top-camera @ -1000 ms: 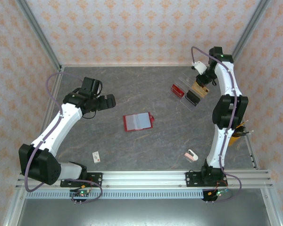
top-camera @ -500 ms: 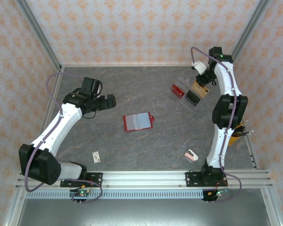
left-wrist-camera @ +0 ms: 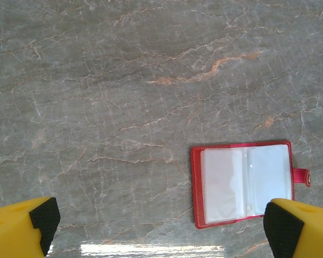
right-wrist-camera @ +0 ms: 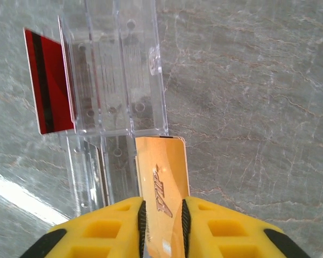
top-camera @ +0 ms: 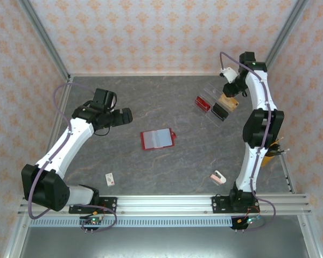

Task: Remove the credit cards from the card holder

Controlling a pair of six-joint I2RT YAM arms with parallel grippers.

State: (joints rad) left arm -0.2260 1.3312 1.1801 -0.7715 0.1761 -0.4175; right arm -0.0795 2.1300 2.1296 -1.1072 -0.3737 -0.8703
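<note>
The card holder [top-camera: 158, 138] [left-wrist-camera: 242, 183] lies open on the grey table, red with pale inner pockets. My left gripper [top-camera: 126, 114] [left-wrist-camera: 161, 223] hovers open to its left, touching nothing. At the back right, a clear plastic tray [top-camera: 212, 92] [right-wrist-camera: 124, 54] holds the credit cards: a red one [top-camera: 203, 102] [right-wrist-camera: 48, 80], a dark one [top-camera: 219, 110] and a yellowish-tan one [top-camera: 230, 102] [right-wrist-camera: 161, 172]. My right gripper [top-camera: 230, 88] [right-wrist-camera: 162, 220] sits just over the tan card with its jaws slightly parted. The card stands in the tray's end slot, its near end hidden under the fingers.
A tiny white card with a red mark [top-camera: 111, 178] lies near the front left. A small pink and white object [top-camera: 218, 177] rests near the right arm's base. Metal frame posts and patterned walls ring the table.
The right jaws have parted from the yellowish-tan card, and the right wrist has drawn back slightly. The left arm and the card holder have not moved.
</note>
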